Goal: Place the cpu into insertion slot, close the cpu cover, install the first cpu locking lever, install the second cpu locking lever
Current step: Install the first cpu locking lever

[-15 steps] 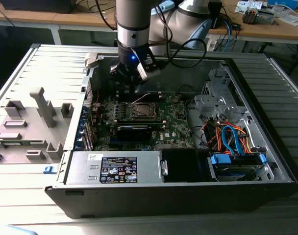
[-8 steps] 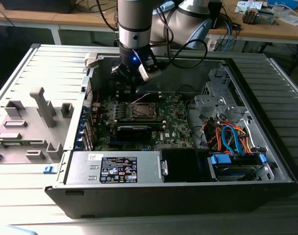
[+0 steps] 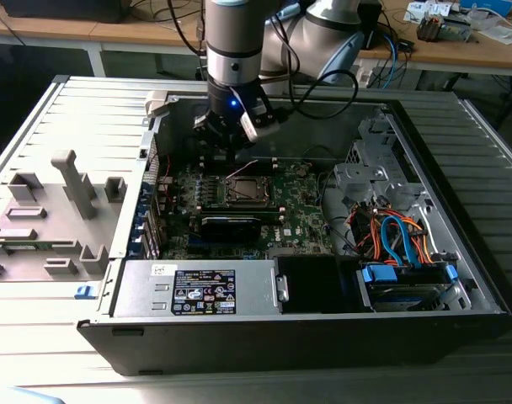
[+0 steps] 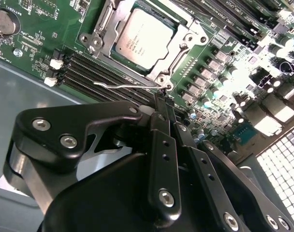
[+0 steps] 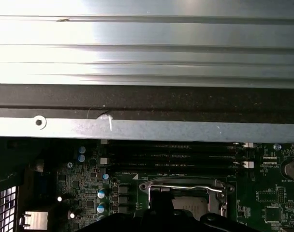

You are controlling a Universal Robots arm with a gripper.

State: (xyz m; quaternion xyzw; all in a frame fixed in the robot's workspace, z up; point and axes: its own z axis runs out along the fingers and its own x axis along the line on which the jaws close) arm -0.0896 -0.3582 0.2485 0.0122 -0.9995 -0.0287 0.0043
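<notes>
The cpu (image 4: 144, 38) lies silver-topped in the insertion slot (image 3: 229, 192) on the green motherboard. The cpu cover (image 4: 185, 36) lies flat around it, the chip showing through its window. A thin wire locking lever (image 4: 123, 85) stands free along one side of the socket; in the exterior view this lever (image 3: 242, 171) slants upward. My gripper (image 4: 164, 99) has its black fingers together, their tips just short of the lever's end. In the exterior view the gripper (image 3: 229, 145) hangs over the board behind the socket. In the first wrist view the cpu (image 5: 190, 205) sits under the lever (image 5: 181, 186).
Memory slots (image 4: 103, 72) run beside the socket. A long black card (image 3: 231, 223) lies in front of it. The power supply (image 3: 197, 290) and a drive bay with coloured cables (image 3: 399, 244) fill the case front. The case wall (image 5: 147, 125) stands close behind. A grey fixture (image 3: 62, 194) sits outside.
</notes>
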